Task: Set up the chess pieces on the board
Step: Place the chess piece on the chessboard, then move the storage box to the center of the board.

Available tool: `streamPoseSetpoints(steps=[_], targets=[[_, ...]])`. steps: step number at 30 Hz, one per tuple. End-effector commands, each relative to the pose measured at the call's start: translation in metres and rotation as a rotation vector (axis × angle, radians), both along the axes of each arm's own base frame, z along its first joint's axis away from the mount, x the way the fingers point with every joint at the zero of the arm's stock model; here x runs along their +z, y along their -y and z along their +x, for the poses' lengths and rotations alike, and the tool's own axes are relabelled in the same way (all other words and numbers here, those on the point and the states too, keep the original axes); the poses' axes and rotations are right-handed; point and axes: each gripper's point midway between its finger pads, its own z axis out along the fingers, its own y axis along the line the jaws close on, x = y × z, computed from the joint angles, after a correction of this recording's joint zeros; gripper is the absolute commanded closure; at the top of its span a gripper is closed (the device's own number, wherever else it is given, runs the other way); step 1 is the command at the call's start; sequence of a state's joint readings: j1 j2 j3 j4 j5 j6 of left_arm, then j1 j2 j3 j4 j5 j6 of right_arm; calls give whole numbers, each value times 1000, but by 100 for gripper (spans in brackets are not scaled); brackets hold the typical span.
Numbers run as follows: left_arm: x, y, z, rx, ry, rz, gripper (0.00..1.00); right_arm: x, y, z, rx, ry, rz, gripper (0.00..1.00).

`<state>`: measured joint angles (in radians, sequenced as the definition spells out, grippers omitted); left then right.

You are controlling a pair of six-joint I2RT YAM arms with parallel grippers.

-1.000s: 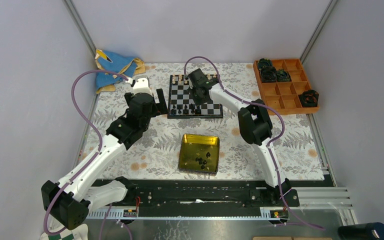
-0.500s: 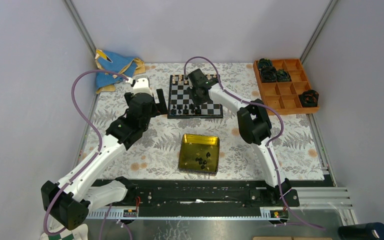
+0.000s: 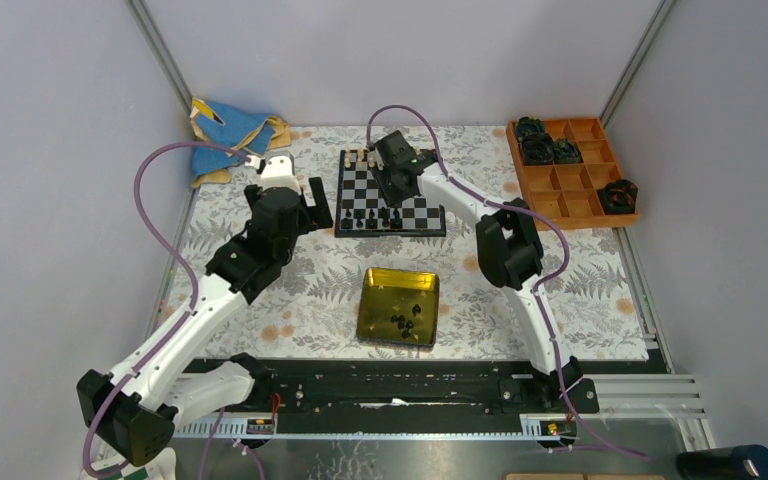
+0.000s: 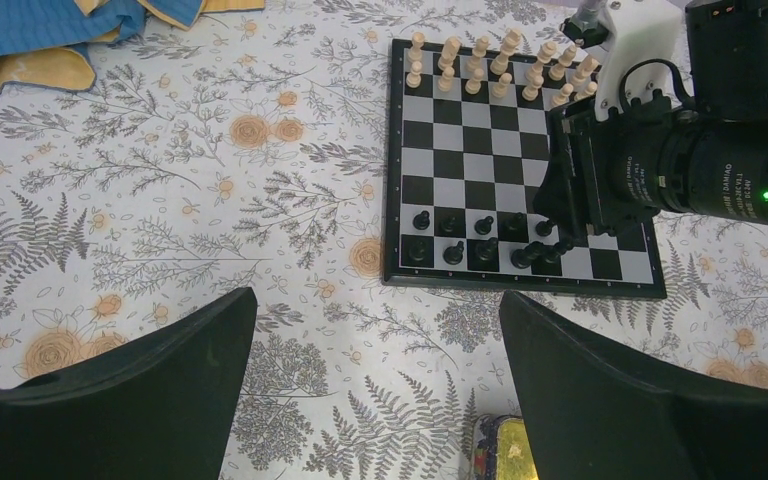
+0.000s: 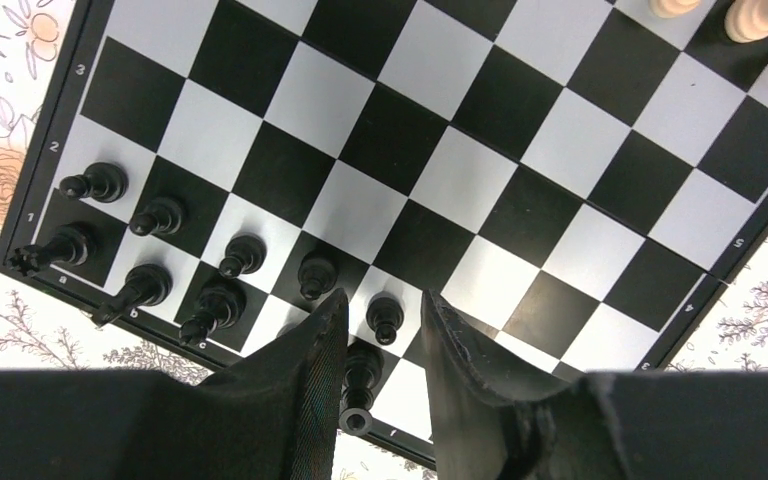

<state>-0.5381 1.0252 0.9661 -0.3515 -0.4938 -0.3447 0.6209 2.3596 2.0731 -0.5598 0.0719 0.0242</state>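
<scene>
The right gripper (image 5: 382, 300) stands parted around a black chess piece (image 5: 360, 372) on the second row of the board (image 5: 520, 215). It should lift straight up, clear of neighbouring pawns (image 5: 317, 272). The left gripper (image 4: 375, 310) hangs wide open, empty.

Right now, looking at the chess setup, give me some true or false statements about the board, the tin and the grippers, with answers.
1. The cream pieces line the far edge of the board. True.
2. The yellow tin is empty. False: several loose black pieces lie in it.
3. The left gripper grips a pawn. False: it is open, beside the board, holding nothing.
4. The right gripper is over the black rows on the board. True.
</scene>
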Motion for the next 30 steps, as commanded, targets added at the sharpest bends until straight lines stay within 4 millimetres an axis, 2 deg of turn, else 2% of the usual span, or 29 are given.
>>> streamPoseSetpoints(steps=[1,5,6,7,8,13,14,18,22,26,30], targets=[[15,0,1,-1,62,-28,1,72,2,21,-45,159,61,60],[8,0,0,4,43,-27,1,108,13,15,-85,219,80,58],[5,0,-1,4,35,-27,1,124,18,10,-95,242,94,57],[3,0,-1,7,26,-26,1,123,22,6,-106,244,88,55],[-1,0,-1,10,16,-24,1,136,29,0,-121,266,100,54],[-13,4,-1,5,-18,-41,1,144,52,-48,-146,251,130,50],[-16,6,-1,2,-28,-48,1,135,56,-62,-140,226,119,50],[-33,17,0,-30,-79,-68,1,120,59,-119,-90,158,97,49],[-50,27,-1,-91,-135,-48,1,96,72,-169,-87,65,36,50],[-71,41,-8,-184,-206,-27,1,74,93,-204,-155,-38,22,50],[-94,46,-17,-232,-280,-9,1,57,105,-229,-209,-119,24,51]])
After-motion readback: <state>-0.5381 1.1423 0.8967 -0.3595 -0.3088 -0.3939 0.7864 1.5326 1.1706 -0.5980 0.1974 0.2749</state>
